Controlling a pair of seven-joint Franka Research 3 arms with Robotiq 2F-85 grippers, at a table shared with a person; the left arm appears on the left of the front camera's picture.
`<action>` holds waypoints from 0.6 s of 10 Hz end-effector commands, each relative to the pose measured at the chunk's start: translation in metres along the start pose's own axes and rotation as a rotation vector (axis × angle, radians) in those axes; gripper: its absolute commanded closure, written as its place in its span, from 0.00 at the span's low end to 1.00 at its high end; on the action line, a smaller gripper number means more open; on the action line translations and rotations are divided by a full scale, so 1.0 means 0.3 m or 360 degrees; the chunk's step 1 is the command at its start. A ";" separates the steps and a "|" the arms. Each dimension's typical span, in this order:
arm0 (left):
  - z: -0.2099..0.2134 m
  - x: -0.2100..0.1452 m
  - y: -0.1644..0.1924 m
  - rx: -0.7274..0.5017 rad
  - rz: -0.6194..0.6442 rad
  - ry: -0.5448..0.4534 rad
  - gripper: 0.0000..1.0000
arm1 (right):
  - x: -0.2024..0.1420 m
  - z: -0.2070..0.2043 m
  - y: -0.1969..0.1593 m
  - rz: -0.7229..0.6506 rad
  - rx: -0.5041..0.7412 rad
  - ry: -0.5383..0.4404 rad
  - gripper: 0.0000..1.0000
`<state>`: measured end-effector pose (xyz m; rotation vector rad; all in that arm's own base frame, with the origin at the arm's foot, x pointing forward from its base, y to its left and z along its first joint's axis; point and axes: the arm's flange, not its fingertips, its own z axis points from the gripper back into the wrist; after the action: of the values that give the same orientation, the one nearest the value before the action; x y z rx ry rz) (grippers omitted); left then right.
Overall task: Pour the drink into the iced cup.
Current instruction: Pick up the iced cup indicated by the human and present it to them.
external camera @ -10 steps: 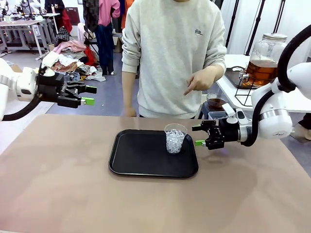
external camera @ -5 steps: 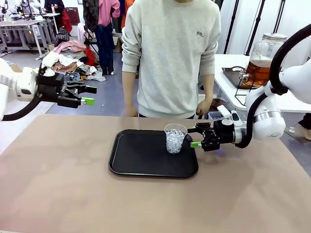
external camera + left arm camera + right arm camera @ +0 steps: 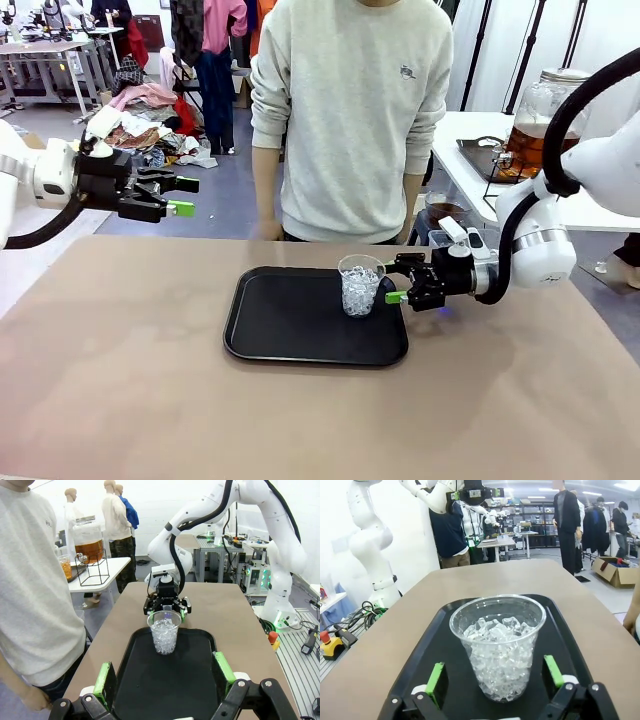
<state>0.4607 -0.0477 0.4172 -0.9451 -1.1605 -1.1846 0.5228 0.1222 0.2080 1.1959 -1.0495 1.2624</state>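
The iced cup point(image 3: 360, 285), clear plastic and full of ice, stands on the right part of a black tray point(image 3: 290, 320). My right gripper point(image 3: 394, 280) is open, low over the tray's right rim, its fingertips just right of the cup and apart from it. In the right wrist view the cup point(image 3: 497, 640) looms between the green pads point(image 3: 436, 679). My left gripper point(image 3: 185, 196) hangs open and holding nothing above the table's far left. The drink point(image 3: 540, 140), amber in a large lidded glass jar, sits on a side table at the right. From the left wrist the cup point(image 3: 164, 632) and jar point(image 3: 89, 542) show too.
A person in a grey sweater point(image 3: 350, 110) stands at the table's far edge, arms hanging down. A small glass of brown liquid point(image 3: 443, 210) sits by the person's hand. The jar rests on a black wire stand point(image 3: 505, 195).
My right gripper has slid left toward the cup, still open. The person's raised hand has dropped to their side. The left arm has not moved.
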 end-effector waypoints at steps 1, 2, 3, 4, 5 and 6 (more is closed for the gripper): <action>0.002 0.004 -0.003 0.0001 -0.0006 -0.0001 0.00 | 0.009 -0.018 -0.029 -0.0039 0.0053 0.0006 0.00; 0.002 0.004 -0.003 0.0001 -0.0006 -0.0001 0.00 | 0.005 -0.025 -0.034 -0.0042 0.0059 0.0007 0.00; 0.002 0.004 -0.003 0.0001 -0.0006 -0.0001 0.00 | 0.001 -0.031 -0.039 -0.0044 0.0062 0.0009 0.00; 0.002 0.004 -0.003 0.0001 -0.0006 -0.0001 0.00 | 0.002 -0.036 -0.043 -0.0044 0.0067 0.0011 0.00; 0.002 0.004 -0.003 0.0001 -0.0006 -0.0001 0.00 | 0.002 -0.042 -0.045 -0.0046 0.0071 0.0015 0.00; 0.002 0.004 -0.003 0.0001 -0.0006 -0.0001 0.00 | 0.002 -0.047 -0.047 -0.0044 0.0075 0.0016 0.00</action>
<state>0.4607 -0.0477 0.4172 -0.9452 -1.1605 -1.1847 0.5277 0.1319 0.2038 1.2134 -1.0335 1.2695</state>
